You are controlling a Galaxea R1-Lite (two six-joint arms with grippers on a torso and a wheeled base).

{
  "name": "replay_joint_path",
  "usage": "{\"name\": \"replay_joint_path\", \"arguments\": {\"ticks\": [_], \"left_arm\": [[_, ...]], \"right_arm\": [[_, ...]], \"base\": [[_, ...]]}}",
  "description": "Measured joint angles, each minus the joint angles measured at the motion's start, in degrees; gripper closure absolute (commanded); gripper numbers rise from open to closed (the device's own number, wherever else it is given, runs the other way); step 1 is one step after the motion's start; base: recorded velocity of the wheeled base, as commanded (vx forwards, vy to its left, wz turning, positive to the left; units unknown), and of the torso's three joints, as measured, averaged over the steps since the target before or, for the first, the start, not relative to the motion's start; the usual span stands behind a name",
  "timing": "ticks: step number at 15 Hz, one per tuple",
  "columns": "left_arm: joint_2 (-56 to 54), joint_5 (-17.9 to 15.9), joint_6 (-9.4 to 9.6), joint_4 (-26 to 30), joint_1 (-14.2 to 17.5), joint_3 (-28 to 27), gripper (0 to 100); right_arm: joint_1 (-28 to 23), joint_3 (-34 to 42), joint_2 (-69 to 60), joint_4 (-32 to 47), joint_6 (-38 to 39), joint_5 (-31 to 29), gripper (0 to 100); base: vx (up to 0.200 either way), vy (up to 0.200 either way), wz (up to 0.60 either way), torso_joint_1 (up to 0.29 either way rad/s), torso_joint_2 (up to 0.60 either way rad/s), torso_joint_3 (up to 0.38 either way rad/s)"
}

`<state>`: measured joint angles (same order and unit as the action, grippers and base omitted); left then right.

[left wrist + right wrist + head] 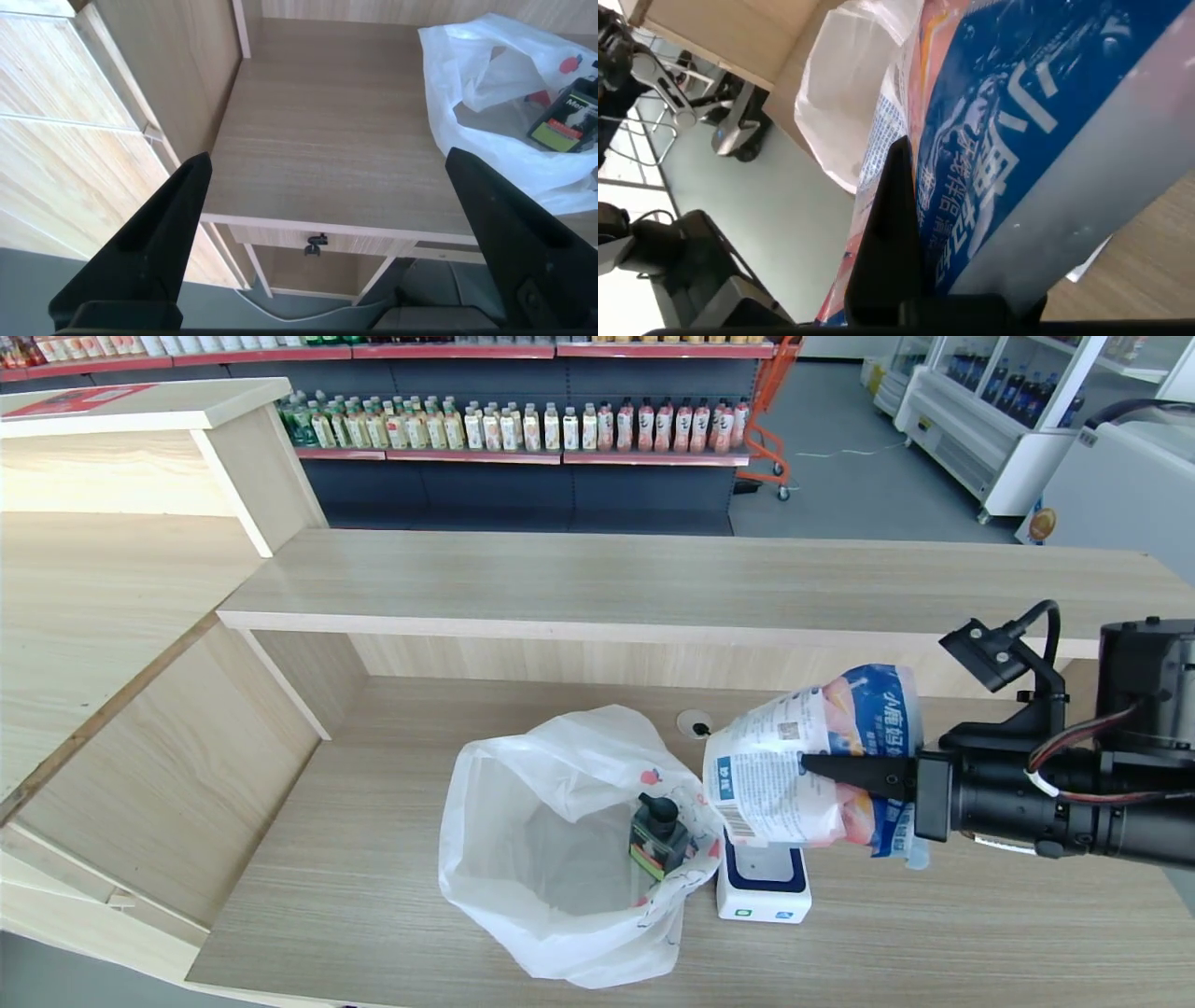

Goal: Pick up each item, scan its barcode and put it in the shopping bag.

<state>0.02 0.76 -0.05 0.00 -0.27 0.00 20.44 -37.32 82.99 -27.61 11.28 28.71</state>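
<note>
My right gripper (845,773) is shut on a blue, white and pink snack packet (810,756), held above the white and blue barcode scanner (763,885) on the counter. In the right wrist view the snack packet (1018,159) lies against a dark finger (892,233). The white shopping bag (551,840) lies open just left of the scanner, with a small dark bottle (660,835) inside; both the bag (505,103) and the bottle (570,117) show in the left wrist view. My left gripper (327,243) hangs open over the counter's near left edge, nothing between its fingers.
The wooden counter (392,896) has a raised back ledge (653,588) and a side wall (149,775) on the left. A small round cable hole (694,722) sits behind the bag. Shelves of drink bottles (523,425) stand far behind.
</note>
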Motion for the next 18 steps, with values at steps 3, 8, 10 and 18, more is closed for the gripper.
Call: {"name": "replay_joint_path", "arguments": {"ticks": [3, 8, 10, 18], "left_arm": [[0.0, 0.0, 0.12, 0.0, 0.0, 0.0, 0], [0.0, 0.0, -0.16, 0.0, 0.0, 0.0, 0], [0.0, 0.0, -0.02, 0.0, 0.0, 0.0, 0], [0.0, 0.0, 0.00, 0.0, 0.0, 0.0, 0]], "right_arm": [[1.7, 0.0, -1.0, 1.0, 4.1, -0.1, 100], [3.1, 0.1, -2.3, 1.0, 10.3, 0.0, 100], [3.7, 0.0, -2.3, 1.1, 13.6, -0.1, 100], [9.9, 0.4, 0.5, 3.8, 17.4, -0.2, 100]], "base": [[0.000, 0.000, 0.00, 0.000, 0.00, 0.000], [0.000, 0.160, 0.00, -0.003, 0.00, 0.000], [0.000, 0.100, 0.00, 0.013, 0.01, -0.001], [0.000, 0.000, 0.00, 0.000, 0.00, 0.000]]}}
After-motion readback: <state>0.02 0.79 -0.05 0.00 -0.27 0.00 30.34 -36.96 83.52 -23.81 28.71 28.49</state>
